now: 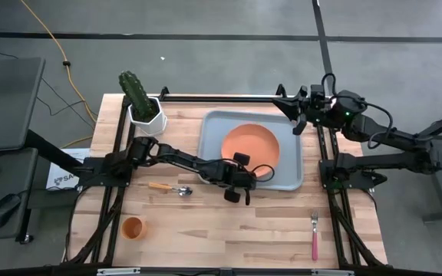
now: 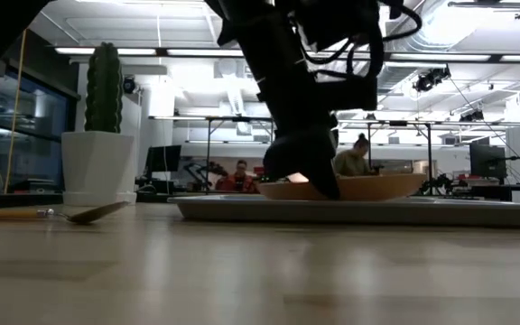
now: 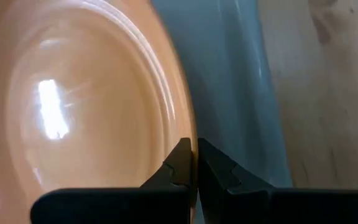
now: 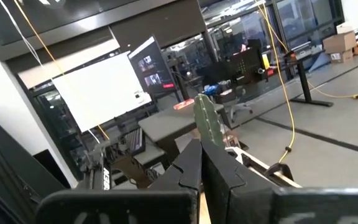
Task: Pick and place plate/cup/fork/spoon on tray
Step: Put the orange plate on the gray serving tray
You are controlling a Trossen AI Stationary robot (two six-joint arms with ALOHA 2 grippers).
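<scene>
The orange plate (image 1: 250,146) lies in the grey-blue tray (image 1: 290,178) at the table's far middle. My left gripper (image 1: 261,172) reaches in from the left and is shut on the plate's near rim. It also shows in the left wrist view (image 3: 196,155). My right gripper (image 1: 301,116) is shut and empty past the tray's far right corner. The spoon (image 1: 172,188), the orange cup (image 1: 133,228) and the pink-handled fork (image 1: 314,234) lie on the wood, apart from both grippers. My left gripper pinches the plate's rim (image 3: 190,134) at its near edge between its two fingers, one finger on the inner side and one on the outer side. The fingers come from the table's left side, slanting down. In the low view the plate (image 2: 359,188) sits in the tray; whether that edge is lifted I cannot tell.
A cactus in a white faceted pot (image 1: 144,107) stands at the far left, close to the tray's far left corner. Bare wood lies between the cup and the fork along the near edge. People sit at desks in the room behind the table (image 2: 242,176).
</scene>
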